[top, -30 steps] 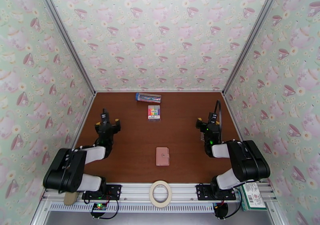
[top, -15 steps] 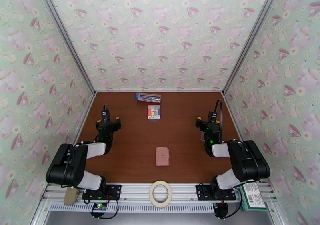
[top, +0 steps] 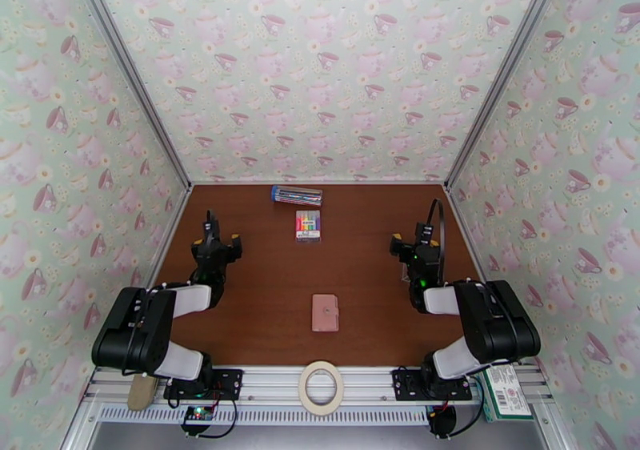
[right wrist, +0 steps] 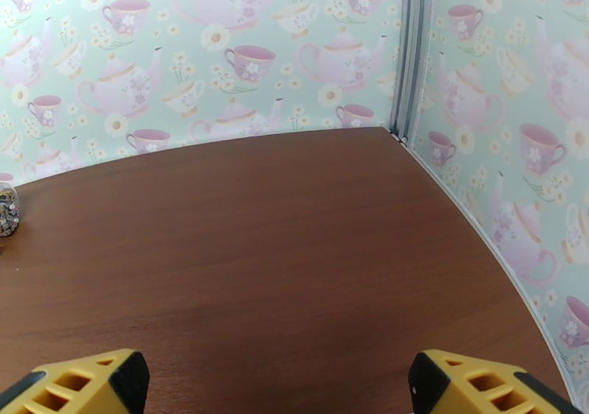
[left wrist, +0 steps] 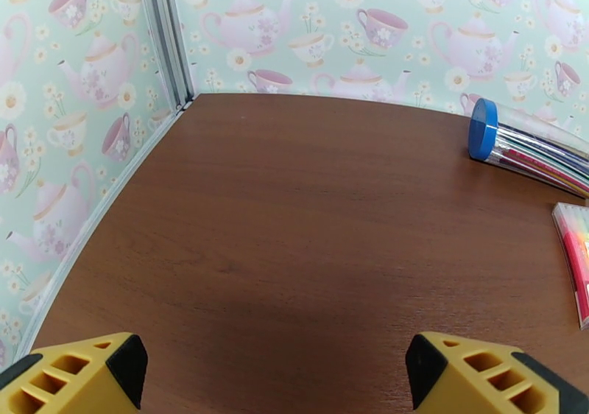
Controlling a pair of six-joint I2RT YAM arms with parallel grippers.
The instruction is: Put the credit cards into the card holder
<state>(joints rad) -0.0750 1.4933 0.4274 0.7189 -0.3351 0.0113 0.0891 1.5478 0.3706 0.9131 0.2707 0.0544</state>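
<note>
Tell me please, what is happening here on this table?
Nothing is being handled at this moment. The left gripper and the right gripper both stand open and hold nothing, one at each side of the table. The pink card holder lies folded shut near the front edge, between the arms, and no gripper touches it. A pack of coloured markers and a clear pen tube lie at the back. It seems the job has not yet begun.

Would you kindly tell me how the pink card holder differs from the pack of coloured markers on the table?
The card holder is plain dusty pink; the marker pack shows rainbow stripes. The card holder lies near the front edge, the marker pack farther back, by the pen tube. Both are small rectangles lying flat on the table.
</note>
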